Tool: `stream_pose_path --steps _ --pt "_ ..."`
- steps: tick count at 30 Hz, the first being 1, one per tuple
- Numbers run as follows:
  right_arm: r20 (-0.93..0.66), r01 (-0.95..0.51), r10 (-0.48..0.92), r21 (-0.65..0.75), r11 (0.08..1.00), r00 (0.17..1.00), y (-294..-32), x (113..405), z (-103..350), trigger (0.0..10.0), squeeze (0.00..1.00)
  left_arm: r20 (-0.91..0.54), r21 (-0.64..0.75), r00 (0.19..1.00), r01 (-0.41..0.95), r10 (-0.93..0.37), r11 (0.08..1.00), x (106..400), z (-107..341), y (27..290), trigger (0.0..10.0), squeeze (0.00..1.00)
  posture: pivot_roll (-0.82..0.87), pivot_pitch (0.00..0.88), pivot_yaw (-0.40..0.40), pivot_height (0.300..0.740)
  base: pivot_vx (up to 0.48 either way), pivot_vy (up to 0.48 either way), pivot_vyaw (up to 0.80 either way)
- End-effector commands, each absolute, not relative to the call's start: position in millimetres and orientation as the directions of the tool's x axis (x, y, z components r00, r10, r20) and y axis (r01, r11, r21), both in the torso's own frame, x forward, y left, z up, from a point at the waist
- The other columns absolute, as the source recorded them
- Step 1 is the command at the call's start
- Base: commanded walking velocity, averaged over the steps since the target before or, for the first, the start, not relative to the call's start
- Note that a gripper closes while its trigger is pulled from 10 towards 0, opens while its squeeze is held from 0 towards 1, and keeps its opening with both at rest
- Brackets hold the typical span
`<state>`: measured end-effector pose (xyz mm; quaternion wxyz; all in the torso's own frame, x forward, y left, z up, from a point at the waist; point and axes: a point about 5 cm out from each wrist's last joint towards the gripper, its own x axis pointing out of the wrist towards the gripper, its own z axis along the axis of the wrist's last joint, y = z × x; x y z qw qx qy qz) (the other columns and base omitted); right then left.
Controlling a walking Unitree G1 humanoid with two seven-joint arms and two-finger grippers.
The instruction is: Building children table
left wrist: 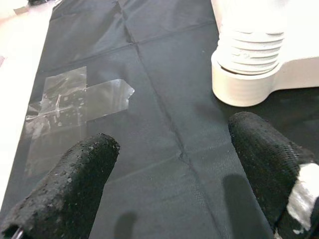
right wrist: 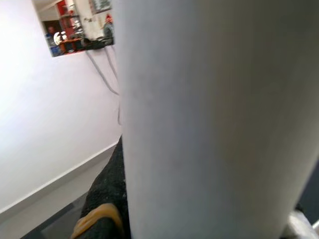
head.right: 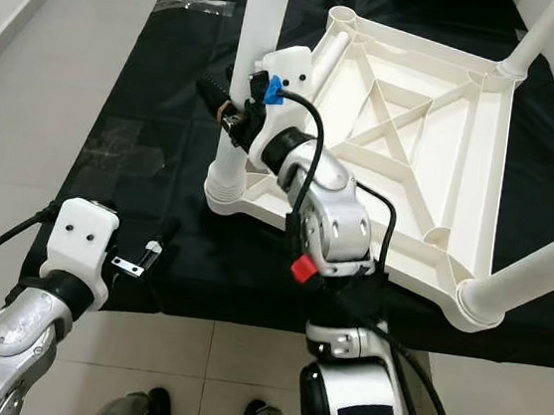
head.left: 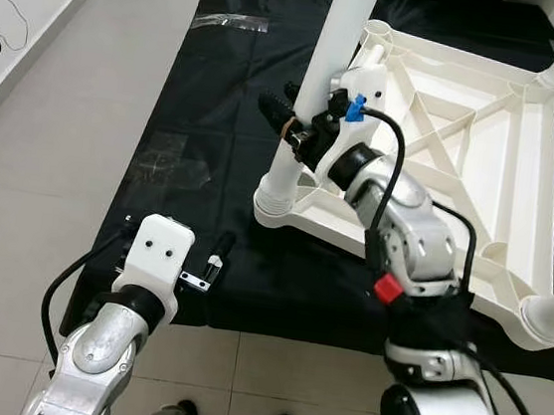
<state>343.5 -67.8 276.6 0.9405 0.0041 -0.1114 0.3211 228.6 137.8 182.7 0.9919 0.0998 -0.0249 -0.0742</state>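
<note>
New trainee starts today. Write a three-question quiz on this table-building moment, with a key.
1. True or false: the right claw is closed around an upright white table leg.
2. Which way does the white tabletop lie on the black cloth? A) underside up B) top side up C) standing on edge
3. Fill in: the left claw is open above the black cloth, near the leg's threaded ____.

Key: 1 true; 2 A; 3 base, screwed into the tabletop's corner socket.
</note>
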Motion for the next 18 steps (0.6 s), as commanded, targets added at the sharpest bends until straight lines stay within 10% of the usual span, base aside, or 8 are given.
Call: stream_pose_path --steps 1,18 --pt "-0.032 -0.491 0.49 -0.045 0.87 0.871 -72.9 349.5 223.2 10.0 0.0 0.023 0.215 0.987 0.149 -0.157 0.965 228.5 179.8 139.6 10.0 0.0 0.13 0.289 -0.037 0.74 0.0 0.0 0.0" --pt "-0.083 -0.234 0.227 -0.098 0.967 0.97 -62.5 336.1 208.0 10.0 0.0 0.025 0.213 0.987 0.151 -0.159 0.965 228.6 179.3 138.6 10.0 0.0 0.13 0.282 -0.043 0.74 0.0 0.0 0.0"
